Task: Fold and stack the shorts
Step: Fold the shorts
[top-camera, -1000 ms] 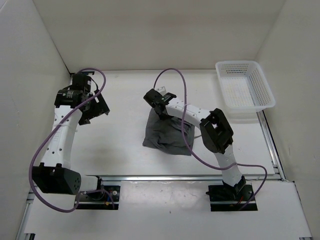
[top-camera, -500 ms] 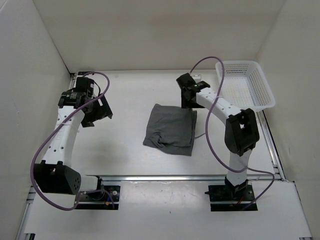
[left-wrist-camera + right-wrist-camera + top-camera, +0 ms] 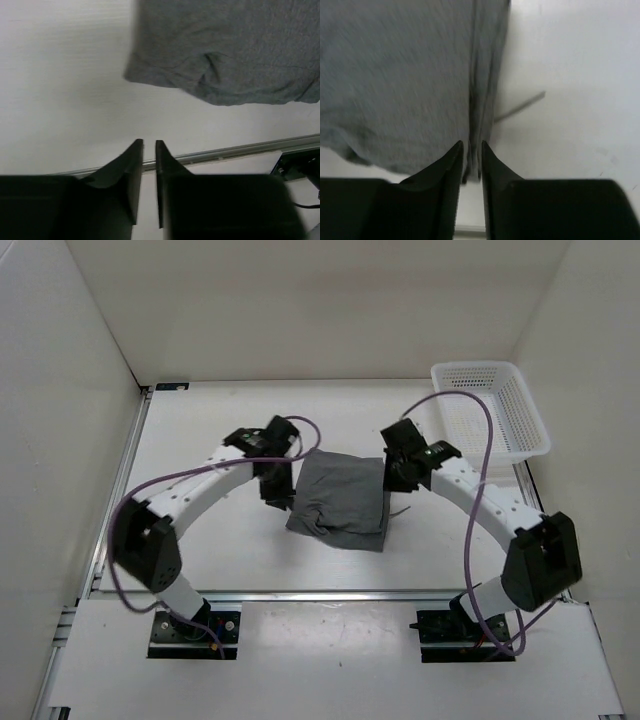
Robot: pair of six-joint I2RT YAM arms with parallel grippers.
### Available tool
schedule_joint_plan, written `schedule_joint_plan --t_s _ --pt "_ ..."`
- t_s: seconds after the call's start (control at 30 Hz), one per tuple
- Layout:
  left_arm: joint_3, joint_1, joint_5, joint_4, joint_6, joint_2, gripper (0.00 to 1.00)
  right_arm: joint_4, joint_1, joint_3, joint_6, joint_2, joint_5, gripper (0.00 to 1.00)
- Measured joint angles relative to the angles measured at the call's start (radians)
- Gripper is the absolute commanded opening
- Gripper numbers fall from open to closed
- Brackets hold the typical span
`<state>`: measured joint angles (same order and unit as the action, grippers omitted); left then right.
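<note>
- Table: white, and everything sits on it.
- Shorts: grey, folded into a squarish bundle mid-table, right between the two arms. The near-left corner looks a bit rumpled.
- Basket: white mesh, far right corner, well away from the shorts.
- Left gripper: jaws pinched down to a thin slit with nothing in them. It hangs over bare table just beside the shorts' left edge.
- Right gripper: also squeezed to a narrow slit, right over the shorts' right edge (the view's blurry, so I can't tell if it touches the cloth). No fabric seems caught between the fingers.
- Drawstring: a thin bit pokes out onto the table on the right side.
</note>
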<state>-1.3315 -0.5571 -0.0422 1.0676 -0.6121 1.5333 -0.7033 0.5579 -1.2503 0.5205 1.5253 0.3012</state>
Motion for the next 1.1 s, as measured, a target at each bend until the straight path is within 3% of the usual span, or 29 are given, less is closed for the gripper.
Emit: schedule_joint_plan --t_s 0.1,0.17,0.2,0.37,0.43,0.5,0.53,0.57,0.63,0.7,0.83,1.1 --pt "-0.07 -0.093 0.0 -0.029 -0.032 0.156 0.57 0.019 -0.005 0.165 0.053 -0.114 -0.103 0.47" --pt "-0.093 -0.126 -0.003 -0.052 -0.043 0.243 0.61 0.026 -0.002 0.251 0.092 -0.164 -0.172 0.56" --pt "-0.098 -0.134 -0.005 -0.06 -0.048 0.277 0.67 0.033 0.001 0.283 0.108 -0.177 -0.202 0.61" --pt "-0.098 -0.132 -0.009 -0.08 -0.061 0.388 0.68 0.08 0.02 0.361 0.171 -0.184 -0.309 0.66" --pt "-0.098 -0.128 -0.01 -0.087 -0.063 0.404 0.63 0.1 0.021 0.366 0.187 -0.183 -0.336 0.58" --pt "-0.099 -0.127 -0.01 -0.091 -0.067 0.409 0.48 0.128 0.021 0.366 0.202 -0.177 -0.354 0.47" --pt "-0.1 -0.127 -0.01 -0.093 -0.068 0.409 0.4 0.141 0.021 0.366 0.208 -0.169 -0.361 0.37" --pt "-0.104 -0.127 -0.011 -0.094 -0.069 0.409 0.22 0.153 0.021 0.366 0.214 -0.159 -0.367 0.33" --pt "-0.11 -0.127 -0.01 -0.098 -0.071 0.41 0.1 0.172 0.021 0.367 0.228 -0.136 -0.372 0.26" --pt "-0.114 -0.127 -0.009 -0.101 -0.069 0.41 0.1 0.19 0.021 0.37 0.233 -0.108 -0.373 0.26" --pt "-0.115 -0.127 -0.01 -0.103 -0.071 0.41 0.1 0.195 0.021 0.37 0.227 -0.068 -0.37 0.0" --pt "-0.115 -0.127 -0.01 -0.104 -0.103 0.397 0.1 0.167 0.048 0.37 0.219 -0.169 -0.308 0.0"
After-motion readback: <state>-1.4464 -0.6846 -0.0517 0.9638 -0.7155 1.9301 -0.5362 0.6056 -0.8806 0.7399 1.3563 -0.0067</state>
